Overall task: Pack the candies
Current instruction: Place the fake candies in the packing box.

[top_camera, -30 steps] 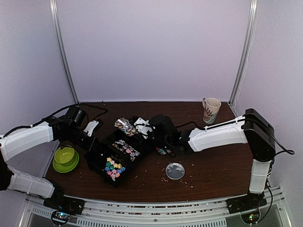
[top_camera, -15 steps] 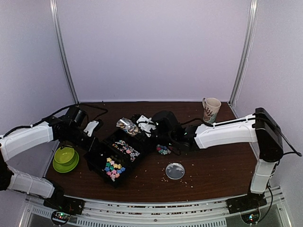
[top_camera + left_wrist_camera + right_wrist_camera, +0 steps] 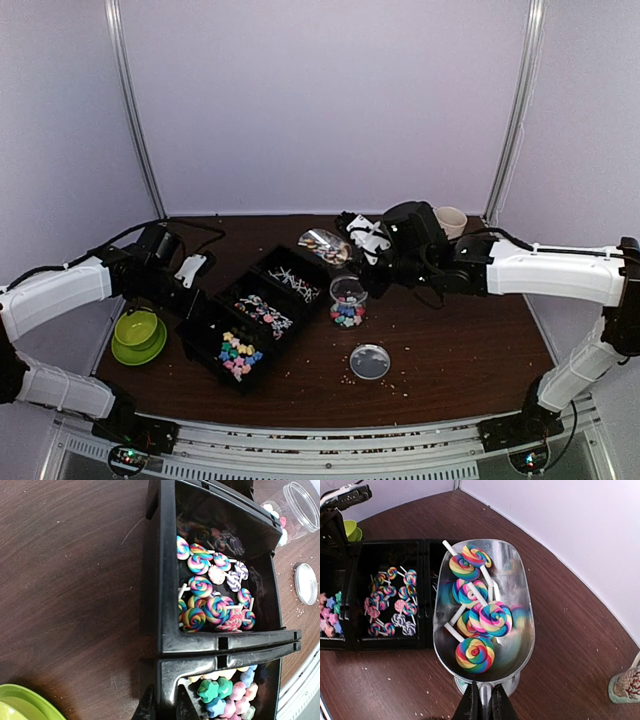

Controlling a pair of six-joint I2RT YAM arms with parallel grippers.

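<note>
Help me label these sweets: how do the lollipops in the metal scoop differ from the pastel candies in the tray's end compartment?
The lollipops are rainbow swirl discs on white sticks; the pastel candies are single-coloured lumps without sticks. The lollipops lie in the metal scoop held by the right hand; the pastel candies sit in the black tray. Both are sweets.

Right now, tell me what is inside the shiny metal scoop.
Several rainbow-swirl lollipops on white sticks, heaped in the metal scoop. The heap covers part of its floor; anything beneath cannot be seen.
</note>
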